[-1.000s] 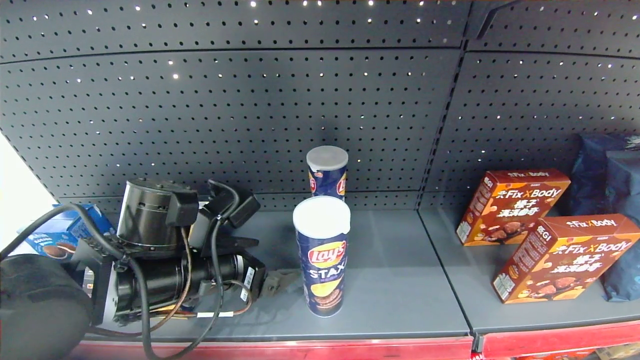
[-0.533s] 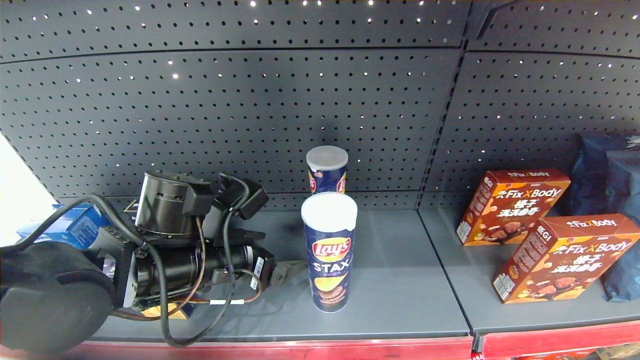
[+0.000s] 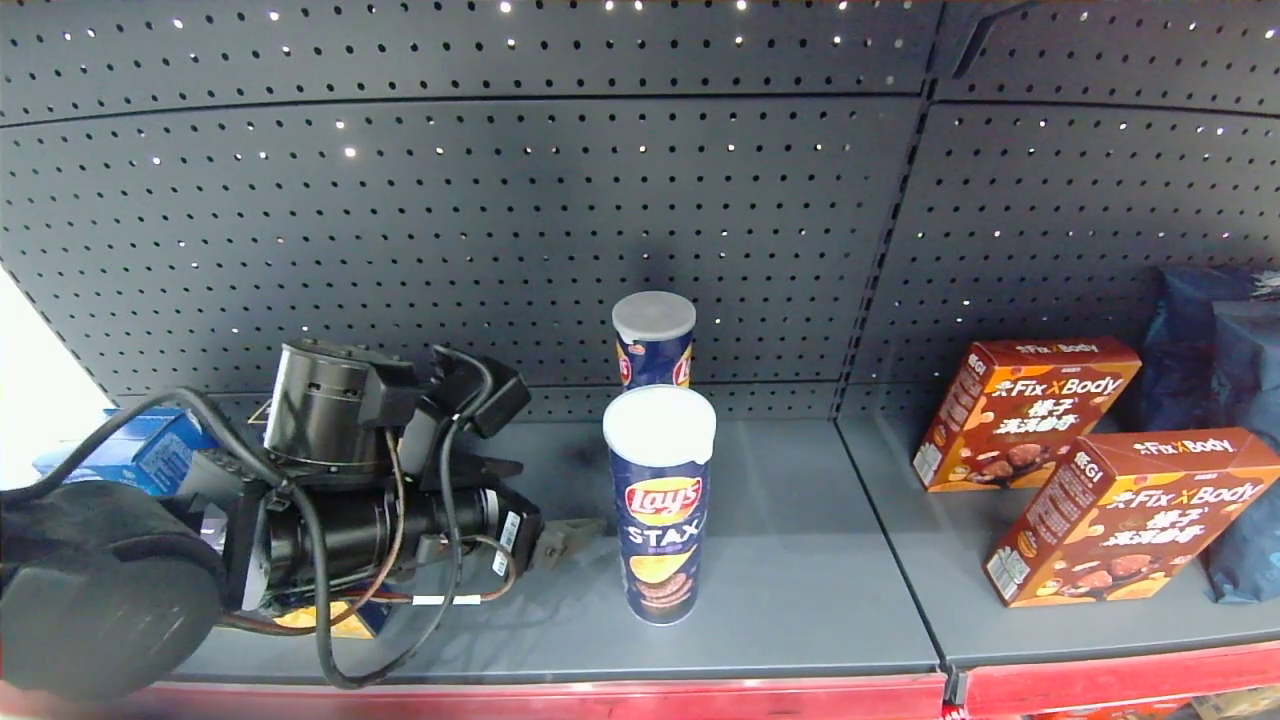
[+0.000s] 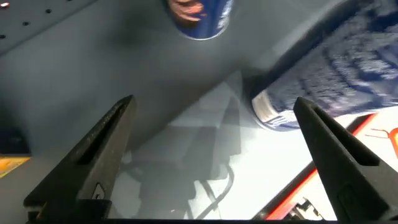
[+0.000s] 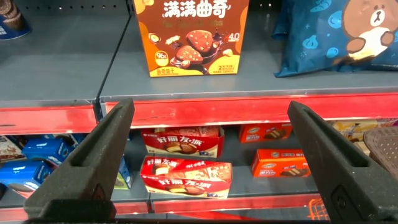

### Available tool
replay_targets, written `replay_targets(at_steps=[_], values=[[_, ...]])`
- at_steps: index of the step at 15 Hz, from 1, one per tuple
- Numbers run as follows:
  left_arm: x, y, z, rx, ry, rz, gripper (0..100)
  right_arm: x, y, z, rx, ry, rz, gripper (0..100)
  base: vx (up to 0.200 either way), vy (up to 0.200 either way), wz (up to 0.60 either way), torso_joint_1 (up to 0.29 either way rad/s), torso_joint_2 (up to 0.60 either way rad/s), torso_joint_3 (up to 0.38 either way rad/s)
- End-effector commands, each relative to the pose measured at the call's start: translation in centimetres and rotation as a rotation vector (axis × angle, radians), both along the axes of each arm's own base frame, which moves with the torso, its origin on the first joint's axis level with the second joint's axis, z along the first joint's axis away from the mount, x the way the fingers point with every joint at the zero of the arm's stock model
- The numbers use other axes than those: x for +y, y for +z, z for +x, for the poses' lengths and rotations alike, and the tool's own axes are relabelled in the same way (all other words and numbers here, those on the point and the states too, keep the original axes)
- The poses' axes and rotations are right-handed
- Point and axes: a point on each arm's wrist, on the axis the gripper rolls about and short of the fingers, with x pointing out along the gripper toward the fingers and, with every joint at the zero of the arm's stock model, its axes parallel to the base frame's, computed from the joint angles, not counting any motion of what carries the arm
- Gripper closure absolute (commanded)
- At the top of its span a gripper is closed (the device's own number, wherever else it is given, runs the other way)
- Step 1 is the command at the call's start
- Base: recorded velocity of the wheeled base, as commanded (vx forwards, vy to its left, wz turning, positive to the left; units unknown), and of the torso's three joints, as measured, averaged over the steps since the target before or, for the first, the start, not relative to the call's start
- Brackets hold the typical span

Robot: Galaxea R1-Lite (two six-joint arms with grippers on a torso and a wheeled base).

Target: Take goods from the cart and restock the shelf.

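Observation:
Two dark blue chip cans with white lids stand on the grey shelf (image 3: pixel 800 560). The front can (image 3: pixel 660 505) is in line with the back can (image 3: pixel 653 340), which is near the pegboard. My left gripper (image 3: pixel 578 528) lies low over the shelf just left of the front can, a small gap away. In the left wrist view the left gripper (image 4: pixel 214 106) is open with nothing between its fingers; the front can (image 4: pixel 323 81) stands just past one fingertip and the back can (image 4: pixel 199 15) farther off. My right gripper (image 5: pixel 211 107) is open and holds nothing.
Two brown biscuit boxes (image 3: pixel 1130 515) and dark blue bags (image 3: pixel 1220 340) fill the right bay. Blue boxes (image 3: pixel 150 450) sit at the far left behind my left arm. The right wrist view faces a brown box (image 5: pixel 191 37), a blue bag (image 5: pixel 336 31) and lower shelves with red boxes (image 5: pixel 186 177).
The front can shifted a little right and back along with my left gripper. The gripper has since drawn slightly back to the left, leaving the can standing alone.

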Motion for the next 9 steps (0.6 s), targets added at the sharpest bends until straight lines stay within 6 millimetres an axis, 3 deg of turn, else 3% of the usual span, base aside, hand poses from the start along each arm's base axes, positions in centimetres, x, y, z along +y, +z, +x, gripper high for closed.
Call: replay_targets(at_steps=[1, 4, 5, 7, 9], values=[[1.9, 2.6, -0.2, -0.096, 0.049, -0.026, 0, 0.0, 0.0, 0.0, 0.001, 0.000, 0.000, 0, 0.000, 0.000, 0.00, 0.000, 0.00, 0.000], [4.2, 7.1, -1.8, -0.264, 0.108, -0.047, 0, 0.0, 0.0, 0.0, 0.002, 0.000, 0.000, 0, 0.000, 0.000, 0.00, 0.000, 0.00, 0.000], [4.3, 7.4, -2.1, -0.277, 0.113, -0.051, 0, 0.0, 0.0, 0.0, 0.001, 0.000, 0.000, 0, 0.000, 0.000, 0.00, 0.000, 0.00, 0.000], [5.9, 10.7, -6.6, -0.423, 0.151, -0.102, 0, 0.0, 0.0, 0.0, 0.001, 0.000, 0.000, 0, 0.000, 0.000, 0.00, 0.000, 0.00, 0.000], [7.5, 11.2, -10.6, -0.494, 0.195, -0.135, 0, 0.0, 0.0, 0.0, 0.001, 0.000, 0.000, 0, 0.000, 0.000, 0.00, 0.000, 0.00, 0.000]])
